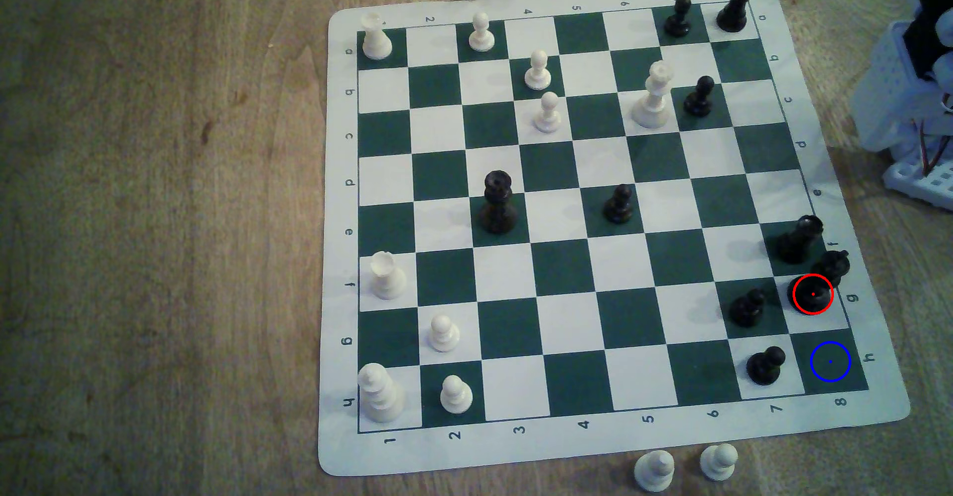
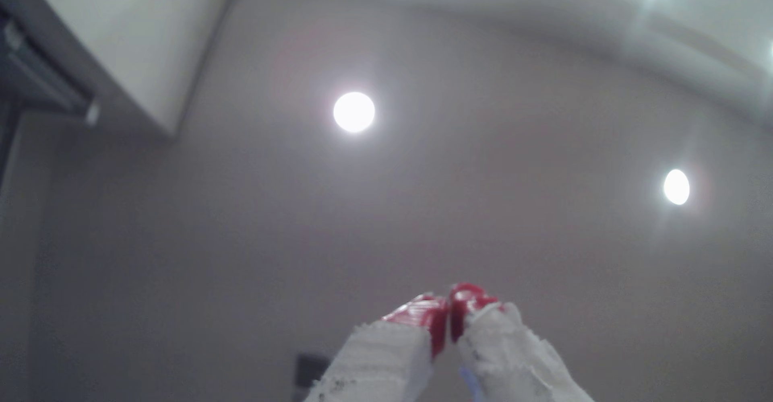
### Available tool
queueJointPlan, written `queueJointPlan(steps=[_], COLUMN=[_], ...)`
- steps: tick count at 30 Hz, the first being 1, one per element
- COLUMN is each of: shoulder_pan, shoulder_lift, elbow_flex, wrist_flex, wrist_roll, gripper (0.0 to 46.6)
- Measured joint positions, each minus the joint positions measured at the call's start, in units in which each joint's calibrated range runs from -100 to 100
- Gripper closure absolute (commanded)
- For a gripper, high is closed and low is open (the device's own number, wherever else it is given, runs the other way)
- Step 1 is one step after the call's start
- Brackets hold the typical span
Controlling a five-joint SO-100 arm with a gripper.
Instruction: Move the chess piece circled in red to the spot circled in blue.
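One tall black piece circled in red (image 1: 820, 287) stood on its white square at the board's (image 1: 593, 455) edge on the exterior view's right, just above the empty blue-ringed dark green square (image 1: 830, 361), while the gripper (image 2: 447, 322) (red-tipped, pointed at the ceiling) was clenched on nothing.

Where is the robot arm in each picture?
Exterior view: the robot arm stands at the exterior view's right edge, beside the chessboard.
Wrist view: its end effector, white with red tips pressed together, points up toward the ceiling lamps.
Shared landmark: the arm's white plastic.
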Motion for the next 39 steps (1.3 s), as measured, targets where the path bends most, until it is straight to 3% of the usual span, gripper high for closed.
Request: queueJointPlan(steps=[39], shoulder_pan=[-0.37], shoulder_lift=[0.00], elbow_flex=[0.00], wrist_flex=[0.00], wrist_roll=[-0.44], gripper=[46.4])
